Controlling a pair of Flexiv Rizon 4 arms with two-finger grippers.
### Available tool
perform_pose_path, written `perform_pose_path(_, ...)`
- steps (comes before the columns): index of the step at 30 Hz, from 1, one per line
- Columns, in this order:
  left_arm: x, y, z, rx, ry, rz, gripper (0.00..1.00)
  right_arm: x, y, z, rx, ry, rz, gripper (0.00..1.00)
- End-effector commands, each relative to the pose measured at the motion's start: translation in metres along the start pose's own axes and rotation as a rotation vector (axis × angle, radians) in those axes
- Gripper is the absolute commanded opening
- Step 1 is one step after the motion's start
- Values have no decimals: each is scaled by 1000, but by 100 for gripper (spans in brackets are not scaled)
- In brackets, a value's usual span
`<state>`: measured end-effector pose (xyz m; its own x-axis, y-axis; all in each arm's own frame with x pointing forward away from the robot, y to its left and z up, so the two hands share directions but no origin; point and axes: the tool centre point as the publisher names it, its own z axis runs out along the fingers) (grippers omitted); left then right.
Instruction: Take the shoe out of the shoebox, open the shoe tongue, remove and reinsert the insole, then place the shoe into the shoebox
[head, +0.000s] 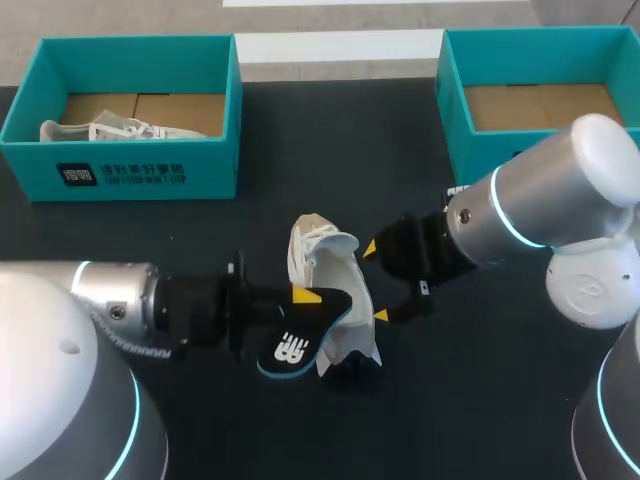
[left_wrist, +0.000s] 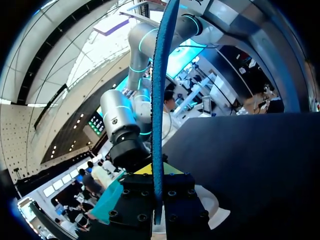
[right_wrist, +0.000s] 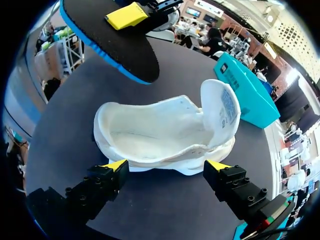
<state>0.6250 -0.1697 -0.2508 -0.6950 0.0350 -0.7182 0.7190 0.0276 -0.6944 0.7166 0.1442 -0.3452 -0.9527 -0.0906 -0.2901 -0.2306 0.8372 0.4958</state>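
A white shoe (head: 322, 262) lies on the dark table with its tongue (right_wrist: 222, 107) folded back and its inside (right_wrist: 160, 135) bare. My left gripper (head: 305, 300) is shut on a black insole with a blue rim (head: 295, 348), held in the air just beside the shoe. In the left wrist view the insole (left_wrist: 160, 100) shows edge-on between the fingers of the left gripper (left_wrist: 157, 172). My right gripper (head: 375, 282) stands open at the shoe's other side. In the right wrist view the right gripper (right_wrist: 166, 167) has its yellow tips just short of the shoe (right_wrist: 165, 132), with the insole (right_wrist: 110, 40) beyond.
A teal shoebox (head: 120, 165) at the back left holds another white shoe (head: 100, 130). A second teal shoebox (head: 455, 110) at the back right shows only its cardboard floor. Bare dark table lies in front of the shoe.
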Motion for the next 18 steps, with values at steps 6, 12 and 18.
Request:
perform_pose_path(6,-1,12,15,-2,19,-1,0,2,1,-4,8,6,2,100)
perform_pose_path(12,7,23,26,15,31,-23,0,2,1,-4,8,6,2,100)
perform_pose_path(18,12,31,34,7,42,-27,0,2,1,-4,8,6,2,100)
